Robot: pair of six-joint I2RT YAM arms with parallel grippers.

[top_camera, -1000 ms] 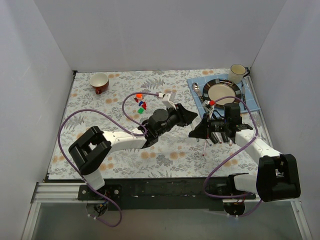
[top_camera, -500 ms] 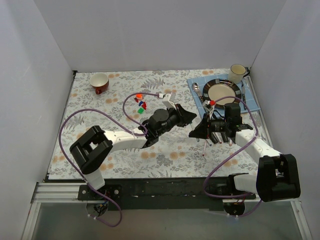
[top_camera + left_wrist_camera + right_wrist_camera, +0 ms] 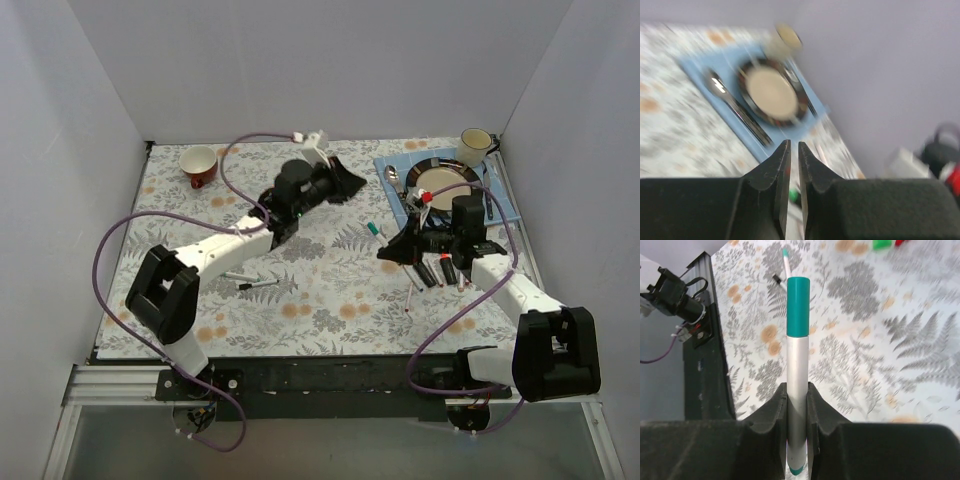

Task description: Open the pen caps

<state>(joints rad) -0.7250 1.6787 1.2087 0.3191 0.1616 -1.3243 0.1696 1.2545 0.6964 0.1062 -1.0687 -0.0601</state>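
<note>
Left gripper [image 3: 794, 146] pinched to a thin slit, place setting beyond

The two black jaws stand almost together, with only a narrow gap between them and a small green speck [image 3: 794, 196] low in that gap (too blurred to say what it is). Past the tips lies a dark-rimmed plate [image 3: 771, 92] on a blue placemat [image 3: 697, 70], a spoon [image 3: 719, 85] just left of it and a pale cup [image 3: 786, 37] at the far corner. The floral tablecloth [image 3: 670, 115] spreads left and a grey wall [image 3: 880, 65] rises right.

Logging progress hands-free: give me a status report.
Left gripper shut, nothing seen in it. Right gripper shut on teal-capped pen, cap still on. Nothing seen in the way.
</note>
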